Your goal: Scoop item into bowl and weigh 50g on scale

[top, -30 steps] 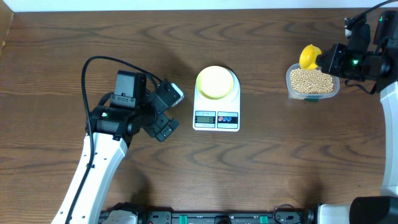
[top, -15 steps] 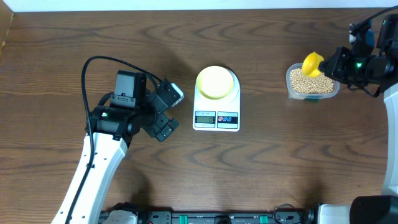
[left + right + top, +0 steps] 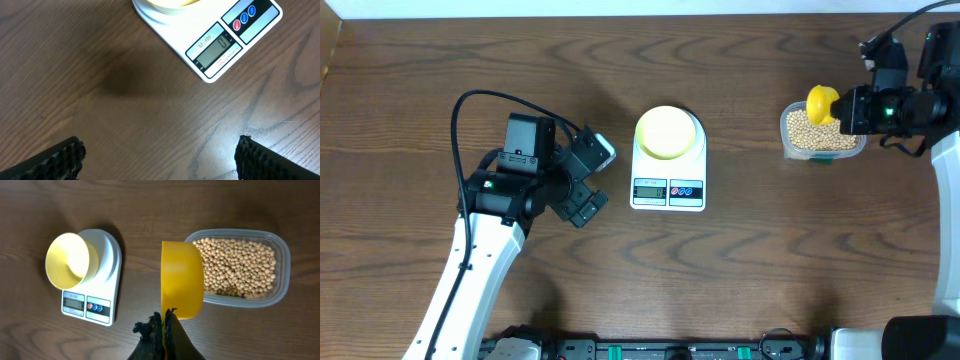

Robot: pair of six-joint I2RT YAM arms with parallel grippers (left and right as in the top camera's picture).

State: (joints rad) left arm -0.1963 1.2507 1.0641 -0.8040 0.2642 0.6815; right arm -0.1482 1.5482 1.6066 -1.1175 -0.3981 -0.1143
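**Scoop tips over the beans; nothing in the bowl yet**

The left gripper sits idle at 9 o'clock of the scale, unmoved over the last second. Its jaws are spread as wide as they go and hold nothing, with bare table between them in the left wrist view. The pale bowl rests on the scale's platform and looks empty, and the display reads zero. So weighing has not begun.

The change is at 3 o'clock of the scale. The right gripper, jaws pinched tight on the handle of the yellow scoop, has drawn the scoop in from the container's outer rim and rolled it. It now hangs over the 12 o'clock end of the clear container, well above the beans. The scoop does not touch them. This looks like the approach to a first scoop, with loading, carrying and pouring all left to do.
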